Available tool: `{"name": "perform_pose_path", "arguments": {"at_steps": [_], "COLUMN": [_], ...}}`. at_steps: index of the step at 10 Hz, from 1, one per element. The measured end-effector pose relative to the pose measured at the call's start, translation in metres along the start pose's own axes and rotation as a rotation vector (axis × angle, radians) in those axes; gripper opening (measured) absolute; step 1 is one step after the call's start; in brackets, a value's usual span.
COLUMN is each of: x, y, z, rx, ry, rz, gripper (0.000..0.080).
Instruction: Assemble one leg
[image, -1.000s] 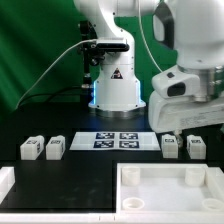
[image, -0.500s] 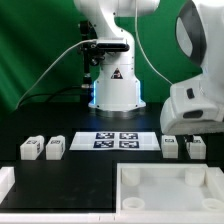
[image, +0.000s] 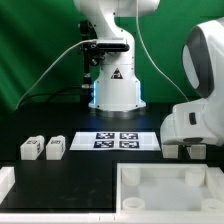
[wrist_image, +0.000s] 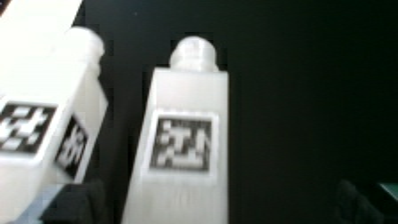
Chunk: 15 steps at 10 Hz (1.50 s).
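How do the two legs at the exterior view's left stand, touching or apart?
Apart. The exterior view shows a narrow strip of the black table between the outer leg and the inner leg.

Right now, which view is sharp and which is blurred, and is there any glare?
Exterior view: sharp and evenly lit; the white marker board looks bright against the black table, with no strong glare. Wrist view: soft and blurred; the middle leg shows a smeared tag.
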<state>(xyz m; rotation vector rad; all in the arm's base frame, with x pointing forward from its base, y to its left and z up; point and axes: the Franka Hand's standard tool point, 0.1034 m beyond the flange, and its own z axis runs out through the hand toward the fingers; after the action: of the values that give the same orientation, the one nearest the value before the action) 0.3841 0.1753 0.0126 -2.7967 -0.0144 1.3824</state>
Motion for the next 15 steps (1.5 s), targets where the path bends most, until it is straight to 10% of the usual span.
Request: {"name": "perform_pose_path", "arguments": {"at_steps": [3, 5, 7, 15], "x": [-0.0014, -0.001, -0.0011, 0.0006], "y": [-0.0028, -0.0025, -0.0025, -0.0011], "z": [0.0131, 0.0129, 0.0131, 0.0067], "rx": [-0.011, -0.01, -0.01, -0.013], "ry": [0.004, 0.004, 0.003, 0.016], "rz": [-0.004, -0.004, -0.004, -0.018], "gripper": [0.0649, 0.0389, 0.0289, 0.029]}}
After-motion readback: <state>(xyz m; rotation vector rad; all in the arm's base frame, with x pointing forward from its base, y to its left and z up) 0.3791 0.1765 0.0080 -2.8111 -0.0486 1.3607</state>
